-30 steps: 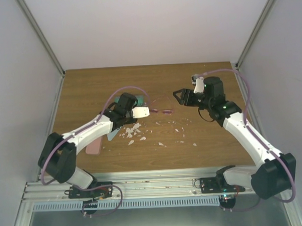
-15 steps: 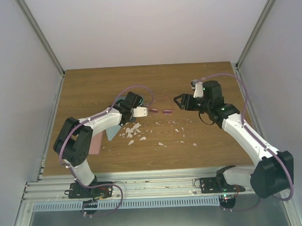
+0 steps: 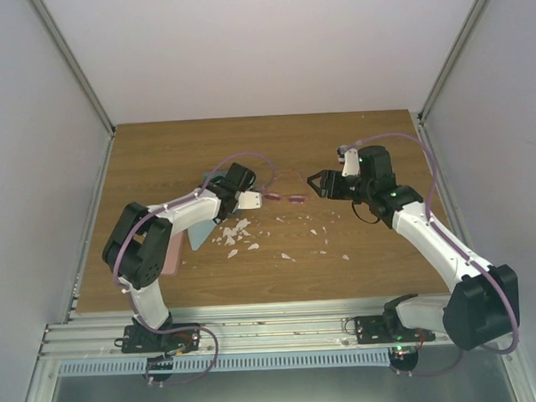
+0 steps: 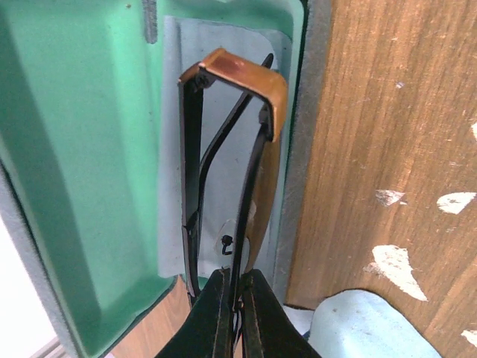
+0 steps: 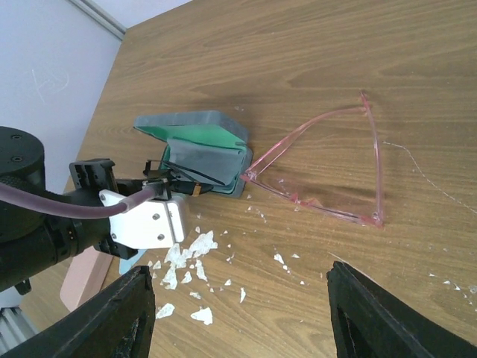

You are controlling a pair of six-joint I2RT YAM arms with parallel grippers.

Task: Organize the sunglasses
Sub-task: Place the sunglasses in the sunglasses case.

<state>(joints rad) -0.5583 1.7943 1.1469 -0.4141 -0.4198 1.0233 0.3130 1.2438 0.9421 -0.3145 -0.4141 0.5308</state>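
Wooden table (image 3: 159, 152): left gripper (image 4: 237, 298) clenched on black thin-framed dark-lens sunglasses (image 4: 223, 149) inside open green-lined grey case (image 4: 74, 149). Pink thin-framed sunglasses (image 5: 335, 171) lie unfolded, uncased; right gripper (image 5: 242, 298) released. 1 of 2 nearly stowed.

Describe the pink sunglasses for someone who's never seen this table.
On the wooden table, find the open green-lined case near the middle. The pink sunglasses lie right of it, unfolded on bare wood. Unlike the dark pair at that case, they are thin, see-through pink.

We list one wooden table (image 3: 159, 152) bearing pink sunglasses (image 3: 295, 199), an open green-lined case (image 5: 194, 123), a pink case (image 3: 170, 259), a blue cloth (image 3: 198, 236) and white flecks (image 3: 235, 231).
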